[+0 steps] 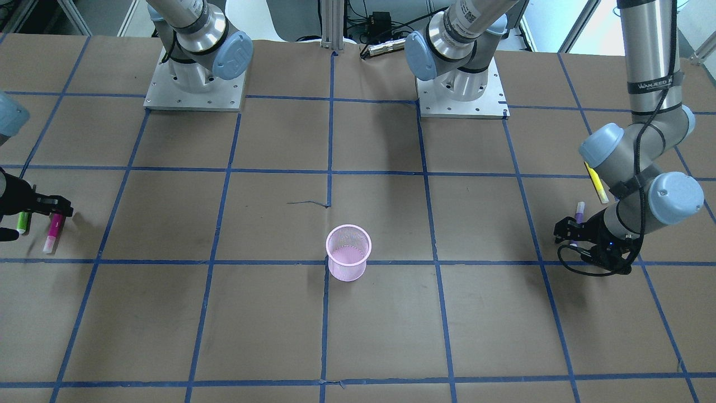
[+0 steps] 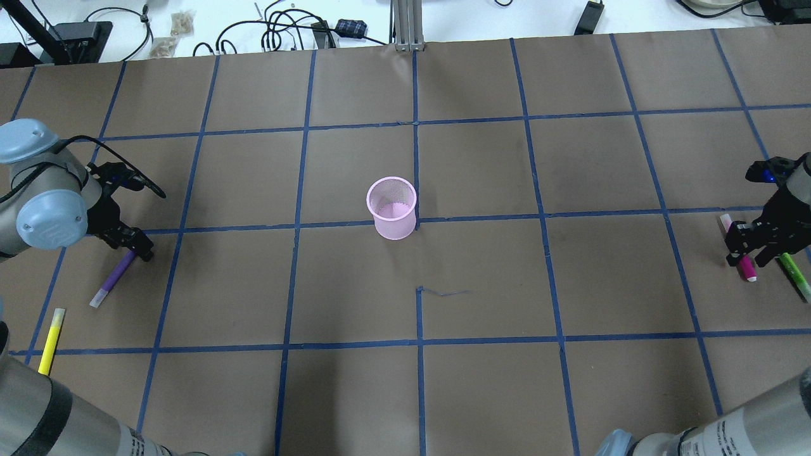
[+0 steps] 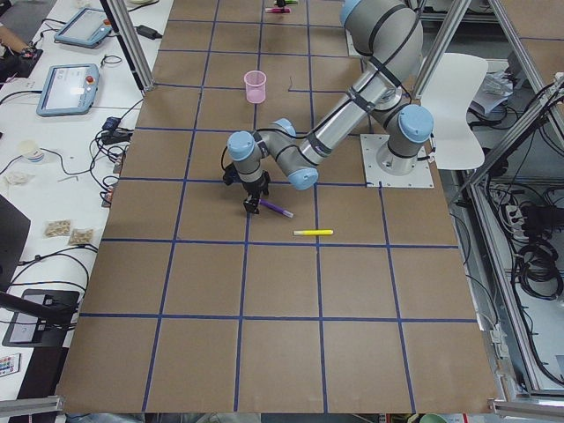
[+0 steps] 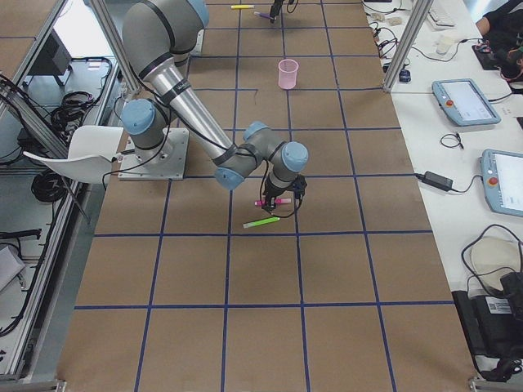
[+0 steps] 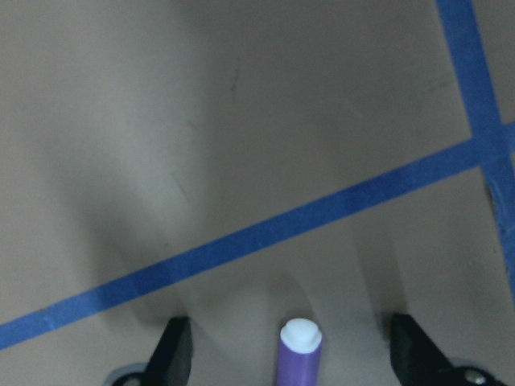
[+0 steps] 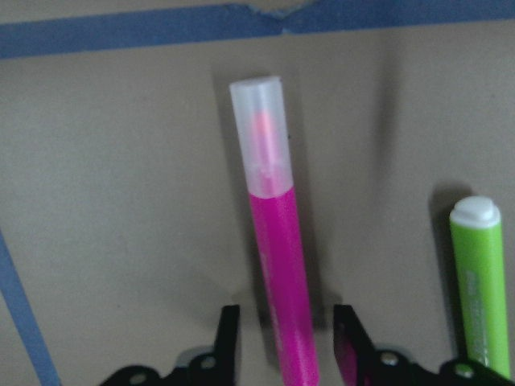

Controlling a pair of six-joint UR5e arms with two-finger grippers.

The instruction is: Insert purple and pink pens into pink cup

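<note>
The pink mesh cup stands upright at the table's middle, also seen in the front view. The purple pen lies flat at the far left. My left gripper is low over its upper end, and in the left wrist view the fingers are wide open with the pen's white end between them. The pink pen lies flat at the far right. My right gripper straddles it closely, a thin gap on each side; it also shows overhead.
A green pen lies just beside the pink pen, close to my right gripper's outer finger. A yellow pen lies on the table nearer the robot than the purple pen. Blue tape lines grid the brown table.
</note>
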